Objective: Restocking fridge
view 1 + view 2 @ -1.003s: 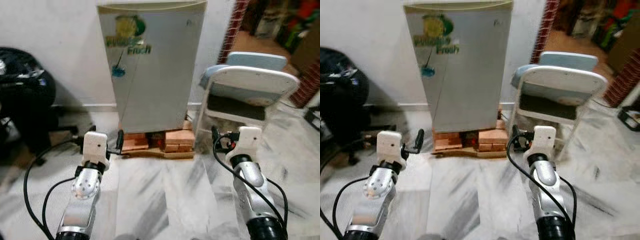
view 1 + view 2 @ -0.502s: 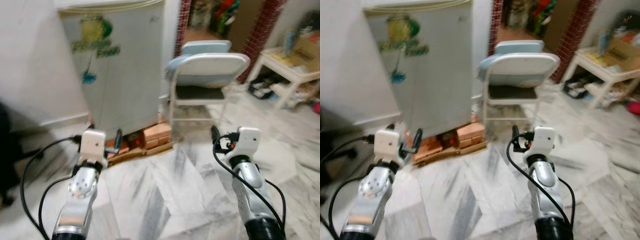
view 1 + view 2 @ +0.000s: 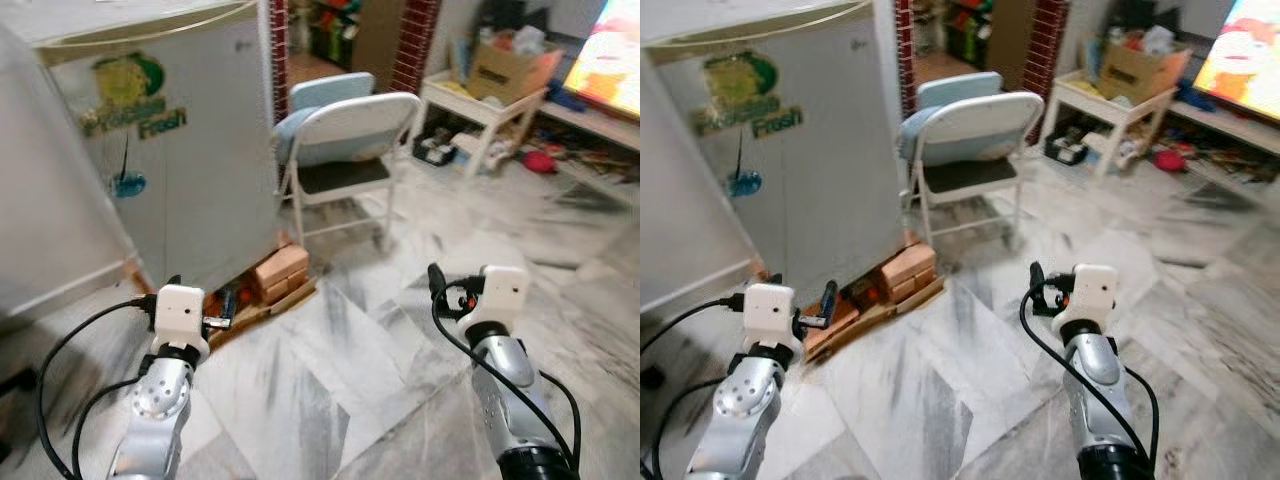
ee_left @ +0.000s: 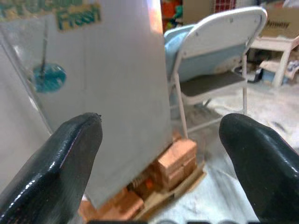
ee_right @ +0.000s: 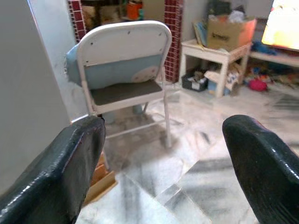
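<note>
From my head cameras, the fridge (image 3: 150,150) stood closed against the wall on a stack of bricks (image 3: 278,272) and a wooden board, with a folding chair (image 3: 345,140) just beside it on its right. My left gripper (image 3: 215,322) hung low in front of the fridge's bottom corner, and my right gripper (image 3: 445,290) hung well to the right of the fridge, over bare marble floor (image 3: 330,380); I held nothing in either. I judged the risk to be in the approach: the chair crowded the fridge's door side, and a careless step could knock the bricks and unsettle the fridge. No handle could be made out, the fridge's top was cut off, and nothing to stock it with was in sight near it. From my left wrist, my fingers (image 4: 51,168) stood wide apart, framing the fridge's lower corner and the bricks. From my right wrist, my fingers (image 5: 60,172) were likewise spread, with the chair beyond them and a cluttered low table (image 5: 219,49) farther from the fridge, its contents too blurred to name.
</note>
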Robot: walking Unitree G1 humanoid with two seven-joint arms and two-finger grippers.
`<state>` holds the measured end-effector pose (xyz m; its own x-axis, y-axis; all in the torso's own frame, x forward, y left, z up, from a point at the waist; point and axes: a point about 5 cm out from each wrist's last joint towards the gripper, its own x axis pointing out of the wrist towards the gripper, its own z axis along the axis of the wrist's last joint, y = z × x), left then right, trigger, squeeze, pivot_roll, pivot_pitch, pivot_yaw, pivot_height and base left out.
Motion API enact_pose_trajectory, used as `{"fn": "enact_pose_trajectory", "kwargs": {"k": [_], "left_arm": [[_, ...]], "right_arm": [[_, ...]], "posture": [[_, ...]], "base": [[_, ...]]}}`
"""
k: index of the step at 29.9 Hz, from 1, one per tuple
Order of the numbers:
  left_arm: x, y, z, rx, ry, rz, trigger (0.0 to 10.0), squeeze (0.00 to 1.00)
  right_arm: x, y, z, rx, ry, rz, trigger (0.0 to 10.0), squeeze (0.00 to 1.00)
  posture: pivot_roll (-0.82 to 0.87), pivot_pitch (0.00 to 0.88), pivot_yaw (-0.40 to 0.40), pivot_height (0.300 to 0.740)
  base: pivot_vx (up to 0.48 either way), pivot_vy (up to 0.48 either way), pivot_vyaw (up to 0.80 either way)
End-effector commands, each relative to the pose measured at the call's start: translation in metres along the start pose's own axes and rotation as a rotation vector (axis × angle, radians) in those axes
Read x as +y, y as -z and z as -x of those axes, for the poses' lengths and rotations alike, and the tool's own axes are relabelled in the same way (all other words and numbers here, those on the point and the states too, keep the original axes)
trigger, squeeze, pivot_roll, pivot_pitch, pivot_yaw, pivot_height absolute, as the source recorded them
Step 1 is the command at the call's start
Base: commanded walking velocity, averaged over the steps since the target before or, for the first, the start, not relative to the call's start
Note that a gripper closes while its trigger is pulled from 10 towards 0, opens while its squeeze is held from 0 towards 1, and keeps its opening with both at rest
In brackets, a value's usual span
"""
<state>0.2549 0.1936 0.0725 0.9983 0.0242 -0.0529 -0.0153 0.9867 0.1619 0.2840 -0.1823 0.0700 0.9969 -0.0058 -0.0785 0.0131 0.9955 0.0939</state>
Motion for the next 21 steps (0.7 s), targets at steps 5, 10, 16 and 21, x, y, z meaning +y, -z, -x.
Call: {"fn": "enact_pose_trajectory", "kwargs": {"k": [5,10,16,21], "left_arm": [[-0.002,-0.01,-0.007,-0.03,-0.008,0.012,10.0,0.0],[-0.003,0.0,0.001,0.008,-0.012,0.022,10.0,0.0],[0.005,0.009,0.011,0.034,-0.044,0.009,10.0,0.0],[0.015,0.005,0.013,0.015,-0.087,-0.011,10.0,0.0]], "right_arm": [[0.003,-0.007,-0.004,-0.022,-0.022,-0.002,10.0,0.0],[0.003,-0.007,-0.003,-0.019,-0.02,0.05,10.0,0.0],[-0.007,-0.007,0.0,-0.022,0.024,0.081,10.0,0.0],[-0.007,-0.004,0.005,-0.001,-0.007,0.07,10.0,0.0]], "posture": [[0.07,0.0,-0.016,0.74],[0.07,0.003,-0.012,0.74],[0.07,0.003,-0.015,0.74],[0.07,0.009,-0.02,0.74]], "base": [[0.0,0.459,-0.8],[0.0,0.469,0.0],[0.0,0.471,0.0],[0.0,0.473,0.0]]}}
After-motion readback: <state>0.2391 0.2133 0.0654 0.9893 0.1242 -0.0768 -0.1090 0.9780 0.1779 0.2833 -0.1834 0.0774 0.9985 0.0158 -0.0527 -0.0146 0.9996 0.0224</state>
